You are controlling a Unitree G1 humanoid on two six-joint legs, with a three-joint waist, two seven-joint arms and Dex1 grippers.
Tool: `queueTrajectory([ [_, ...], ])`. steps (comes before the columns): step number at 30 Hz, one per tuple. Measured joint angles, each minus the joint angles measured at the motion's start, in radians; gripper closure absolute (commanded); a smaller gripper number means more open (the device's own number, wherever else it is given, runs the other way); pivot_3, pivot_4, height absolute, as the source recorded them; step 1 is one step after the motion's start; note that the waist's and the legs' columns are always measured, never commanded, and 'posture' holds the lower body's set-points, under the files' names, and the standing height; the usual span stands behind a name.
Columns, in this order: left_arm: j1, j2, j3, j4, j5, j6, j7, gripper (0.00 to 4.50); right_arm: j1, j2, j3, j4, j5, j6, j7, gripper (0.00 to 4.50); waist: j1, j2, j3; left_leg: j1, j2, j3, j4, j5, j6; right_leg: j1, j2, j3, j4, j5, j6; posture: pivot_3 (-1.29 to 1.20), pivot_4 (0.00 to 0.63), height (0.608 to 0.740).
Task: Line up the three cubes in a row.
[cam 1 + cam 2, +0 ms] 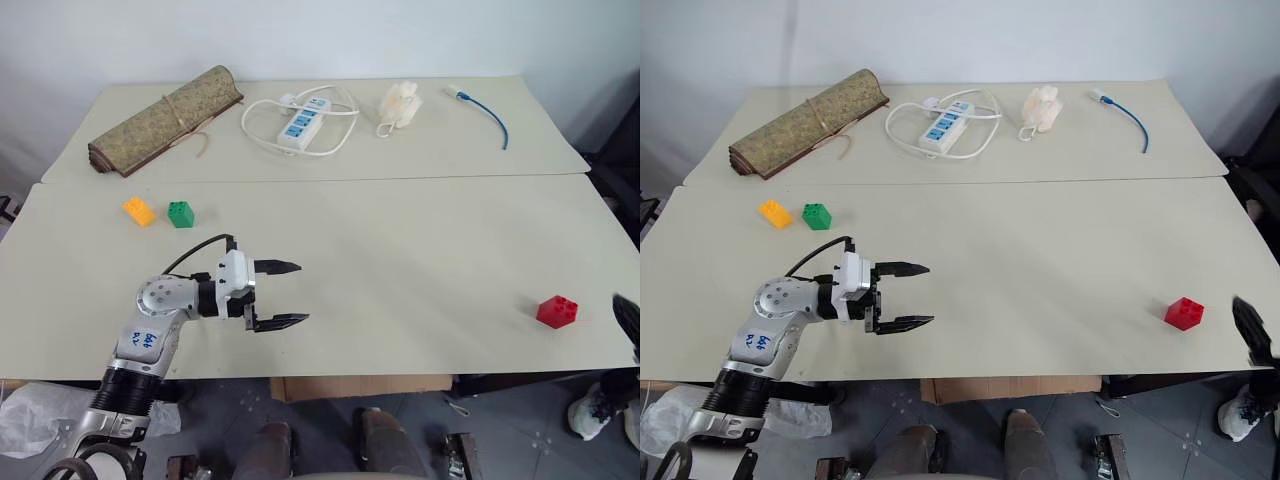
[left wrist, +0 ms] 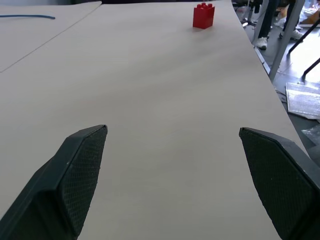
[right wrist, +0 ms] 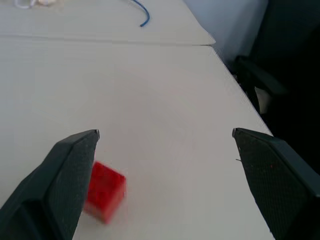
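Observation:
The orange-yellow cube (image 1: 139, 211) and the green cube (image 1: 181, 214) sit close together at the left of the near table. Alone near the front right corner stands the red cube (image 1: 557, 311). My left gripper (image 1: 301, 292) hovers low over the table in front of the green cube, open and empty, pointing right toward the far-off red cube (image 2: 203, 15). At the table's right edge my right gripper (image 1: 1250, 335) stands just right of the red cube. In the right wrist view its fingers (image 3: 75, 170) are spread wide, with the red cube (image 3: 104, 191) beside one finger, not between them.
On the far table lie a rolled mat (image 1: 165, 118), a white power strip with its cable (image 1: 305, 123), a white crumpled item (image 1: 400, 104) and a blue cable (image 1: 490, 115). A seam (image 1: 400, 178) divides the two tables. A dark chair (image 3: 260, 85) stands past the right edge.

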Motion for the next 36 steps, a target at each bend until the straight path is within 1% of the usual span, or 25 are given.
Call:
queueTrajectory([
  [2,-0.007,-0.001,0.000,0.017,-0.002,0.003,-0.002,0.01,-0.065,-0.001,0.033,-0.035,0.026,0.140,-0.121,0.00,0.009,0.000,0.000,-0.002,-0.001,-0.002,0.000,0.002,-0.003,-0.001,-0.001,-0.001,-0.001,0.000,0.000,0.00,0.150,0.740],
  [5,-0.022,-0.001,0.009,0.026,-0.010,0.027,-0.002,0.01,-0.151,0.042,0.059,-0.055,0.032,0.282,-0.289,0.00,0.022,0.000,0.000,-0.006,-0.002,-0.001,0.001,0.003,-0.005,-0.004,-0.001,-0.001,-0.001,0.000,0.000,0.00,0.150,0.740],
  [10,-0.054,0.004,0.016,0.062,-0.009,0.024,-0.022,0.01,-0.206,0.120,0.109,-0.104,-0.008,0.422,-0.463,0.00,0.025,0.000,0.000,-0.006,-0.002,-0.001,0.001,0.003,-0.005,-0.005,-0.001,-0.001,-0.001,0.000,0.001,0.00,0.150,0.740],
  [15,-0.080,0.009,0.032,0.107,-0.008,0.021,-0.041,0.01,-0.247,0.196,0.096,-0.125,0.017,0.536,-0.516,0.00,0.021,0.000,0.000,-0.006,-0.002,0.000,0.001,0.003,-0.003,-0.005,-0.001,-0.001,0.000,0.000,0.001,0.00,0.150,0.740],
  [20,-0.086,0.008,0.032,0.135,-0.003,0.000,-0.059,0.01,-0.249,0.222,0.098,-0.155,0.016,0.590,-0.527,0.00,0.014,0.000,0.000,-0.006,-0.002,0.001,0.001,0.002,-0.002,-0.006,-0.001,-0.001,0.000,0.000,0.001,0.00,0.150,0.740],
  [23,-0.086,0.003,0.030,0.138,-0.001,-0.006,-0.060,0.00,-0.251,0.236,0.108,-0.159,0.002,0.596,-0.530,0.59,0.009,0.000,0.000,-0.006,-0.002,0.001,0.001,0.002,-0.002,-0.006,-0.001,-0.001,0.000,0.000,0.001,0.00,0.150,0.740],
  [28,-0.074,0.002,0.029,0.135,-0.001,-0.009,-0.064,0.00,-0.254,0.229,0.137,-0.168,-0.019,0.597,-0.503,2.35,0.000,0.000,0.000,-0.006,-0.002,0.001,0.001,0.002,-0.001,-0.006,-0.001,-0.001,0.001,0.000,0.001,0.00,0.150,0.740],
  [30,-0.070,0.002,0.030,0.133,-0.001,-0.008,-0.065,0.00,-0.250,0.203,0.163,-0.168,-0.031,0.593,-0.471,2.98,-0.002,0.000,0.000,-0.006,-0.002,0.001,0.001,0.002,-0.001,-0.006,-0.001,-0.001,0.001,0.000,0.001,0.00,0.150,0.740],
  [31,-0.066,0.003,0.030,0.127,-0.001,-0.005,-0.065,0.00,-0.247,0.179,0.179,-0.167,-0.039,0.586,-0.447,3.07,-0.003,0.000,0.000,-0.006,-0.002,0.001,0.001,0.002,-0.001,-0.006,-0.001,-0.001,0.001,0.000,0.001,0.00,0.150,0.740],
  [34,-0.041,0.011,0.032,0.102,-0.002,0.004,-0.063,0.00,-0.244,0.099,0.226,-0.161,-0.055,0.523,-0.338,3.07,-0.004,0.000,0.000,-0.006,-0.002,0.002,0.001,0.001,0.000,-0.006,0.000,-0.002,0.000,0.001,0.001,0.00,0.150,0.740],
  [36,-0.013,0.022,0.042,0.096,-0.002,0.007,-0.050,0.00,-0.244,0.025,0.278,-0.145,-0.065,0.437,-0.208,3.07,-0.006,0.000,0.000,-0.005,-0.001,0.003,0.001,0.000,0.002,-0.006,0.001,-0.005,0.000,0.001,0.001,0.00,0.150,0.740],
])
